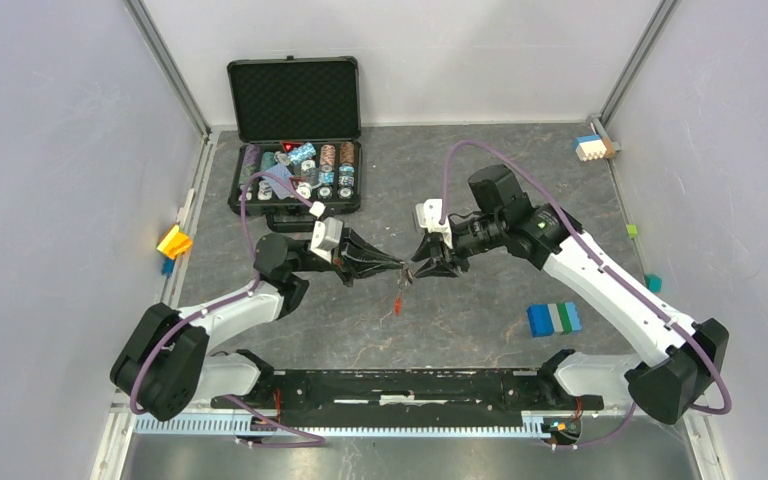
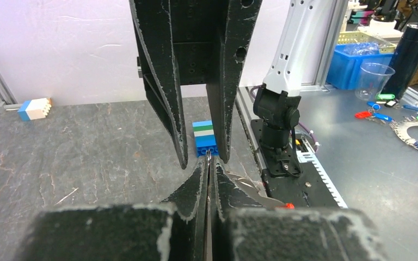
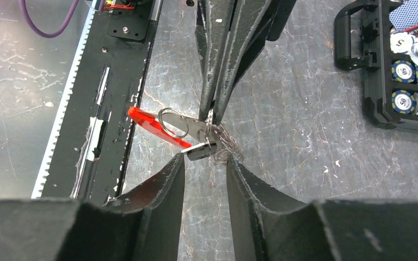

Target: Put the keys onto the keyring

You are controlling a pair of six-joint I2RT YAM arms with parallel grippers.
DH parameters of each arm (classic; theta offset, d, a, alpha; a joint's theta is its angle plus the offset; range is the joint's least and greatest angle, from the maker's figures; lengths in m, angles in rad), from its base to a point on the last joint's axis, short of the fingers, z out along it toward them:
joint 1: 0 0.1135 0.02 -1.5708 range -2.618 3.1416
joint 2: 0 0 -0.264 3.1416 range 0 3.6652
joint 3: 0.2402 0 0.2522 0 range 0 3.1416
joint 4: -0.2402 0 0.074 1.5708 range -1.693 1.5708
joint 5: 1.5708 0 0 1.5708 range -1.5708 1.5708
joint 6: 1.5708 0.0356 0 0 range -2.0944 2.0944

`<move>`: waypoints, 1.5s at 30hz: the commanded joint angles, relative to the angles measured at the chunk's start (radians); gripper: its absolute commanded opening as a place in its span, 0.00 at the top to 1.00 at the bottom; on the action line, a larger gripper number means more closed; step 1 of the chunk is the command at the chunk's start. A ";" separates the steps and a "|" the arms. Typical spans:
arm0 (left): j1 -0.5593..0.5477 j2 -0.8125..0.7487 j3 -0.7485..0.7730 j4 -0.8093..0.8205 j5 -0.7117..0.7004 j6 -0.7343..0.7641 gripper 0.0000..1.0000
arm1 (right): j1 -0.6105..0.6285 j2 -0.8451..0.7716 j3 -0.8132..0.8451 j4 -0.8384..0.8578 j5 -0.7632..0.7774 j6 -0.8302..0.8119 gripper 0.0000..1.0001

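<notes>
My left gripper (image 1: 397, 266) is shut on the keyring's thin metal ring (image 2: 208, 156) and holds it above the table's middle. In the right wrist view the keyring's red tag (image 3: 152, 125) and a flat silver piece (image 3: 191, 128) hang from the left fingertips (image 3: 211, 111), with tangled chain loops (image 3: 224, 145) beside them. A small dark and silver piece (image 3: 201, 150), possibly the key, hangs just below; no black head shows clearly. My right gripper (image 3: 206, 159) is open, its fingertips on either side of that piece without closing on it. The red tag (image 1: 398, 305) dangles in the top view.
An open black case (image 1: 293, 100) of poker chips sits at the back left. A blue, green and white block stack (image 1: 554, 318) lies at front right. A yellow block (image 1: 173, 241) is at the left edge and a white and blue block (image 1: 592, 147) at the back right.
</notes>
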 commanded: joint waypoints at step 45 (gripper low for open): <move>-0.021 0.013 -0.009 0.112 0.032 0.024 0.98 | 0.004 0.036 -0.024 0.100 -0.058 0.069 1.00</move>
